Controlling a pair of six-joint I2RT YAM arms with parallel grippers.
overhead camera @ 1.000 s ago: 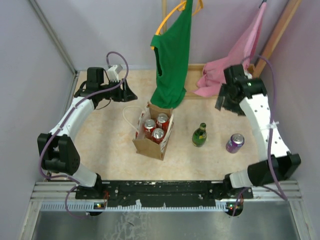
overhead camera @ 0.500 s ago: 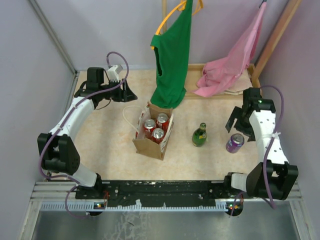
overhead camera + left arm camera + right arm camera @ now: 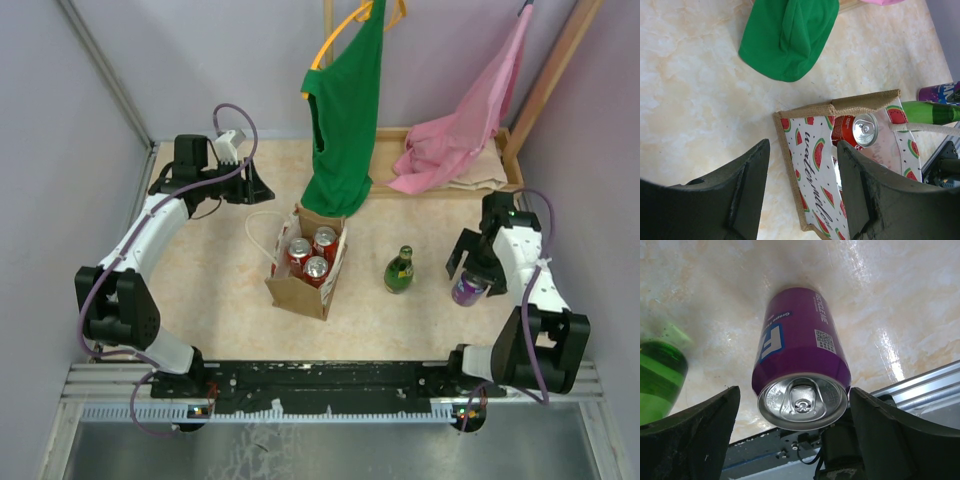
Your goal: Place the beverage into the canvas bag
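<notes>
Top view: tan canvas bag [image 3: 298, 293] at centre with three red cans [image 3: 314, 252] inside, green bottle [image 3: 400, 270] just right of it, purple can [image 3: 468, 290] upright at right; left wrist view — left gripper [image 3: 802, 150] released and empty above the canvas bag; right wrist view — right gripper [image 3: 794, 395] spread either side of the purple can, unclenched.

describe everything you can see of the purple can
The purple can stands upright on the marbled beige table, right of the green bottle. Its body looks like glossy metal, with a blue-and-white label patch, small white print and a square code. The silver top has its pull tab flat and looks unopened. The right gripper is open with a finger on each side of the can, not closed on it.
</notes>
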